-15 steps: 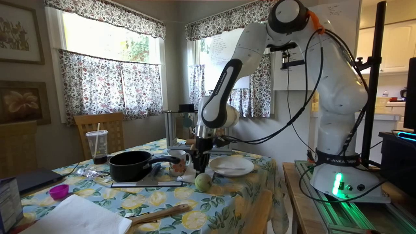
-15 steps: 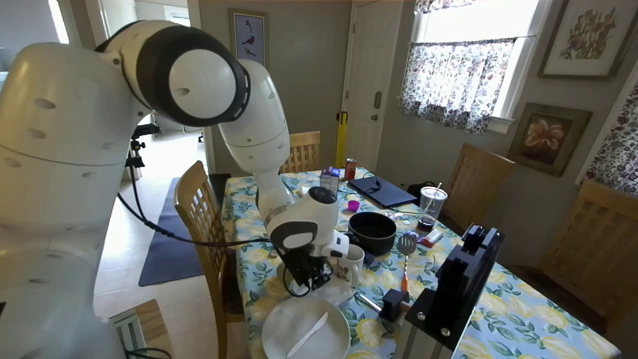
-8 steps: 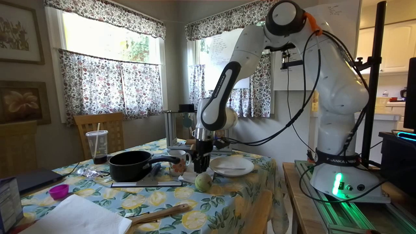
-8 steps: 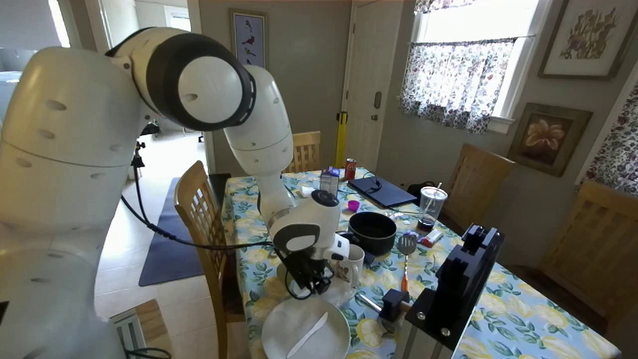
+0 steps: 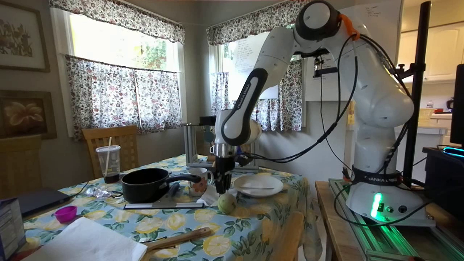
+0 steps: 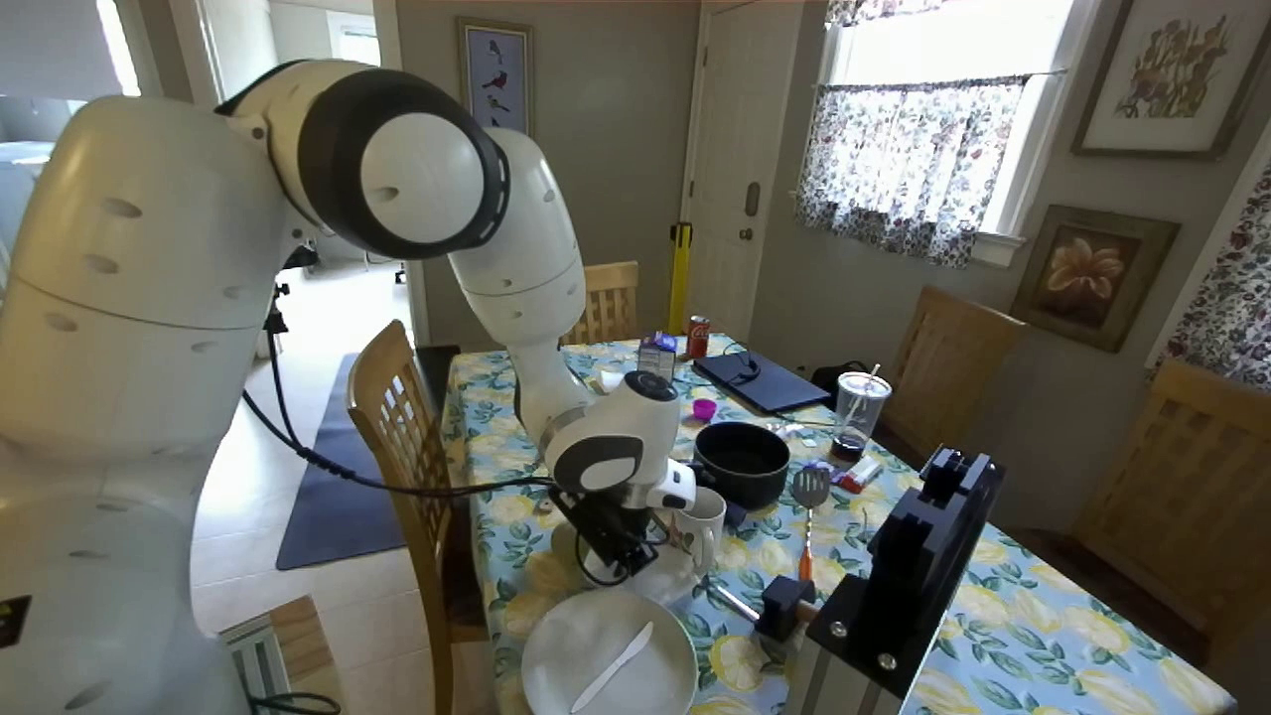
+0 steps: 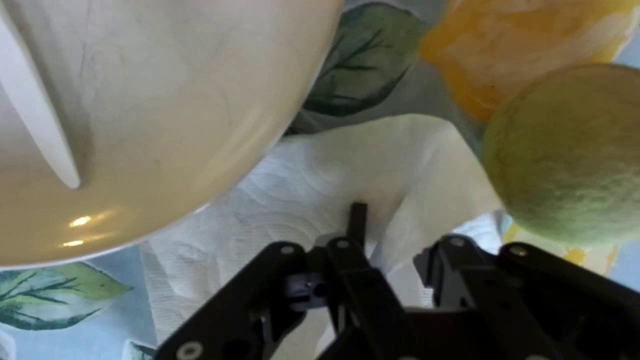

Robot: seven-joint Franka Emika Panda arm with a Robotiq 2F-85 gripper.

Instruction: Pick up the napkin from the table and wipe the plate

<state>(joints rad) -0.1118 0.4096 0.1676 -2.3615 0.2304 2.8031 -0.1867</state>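
Observation:
The napkin is a white textured paper piece on the table, with a raised fold beside the green ball. In the wrist view my gripper comes down over it. Its two fingers stand apart, and napkin shows in the gap without being visibly pinched. One slim dark fingertip reaches down to the paper; whether it touches is unclear. The white plate lies right beside the napkin, with a white knife on it. In an exterior view the gripper hides part of the napkin.
A round green ball sits close against the napkin. A flowered mug and a black pan with its handle toward the gripper stand near. A metal frame rises by the table edge. A large white sheet lies at the front.
My gripper has closed slightly. The napkin beneath it looks more bunched and raised on the mug's side. Plate and ball have stayed put.

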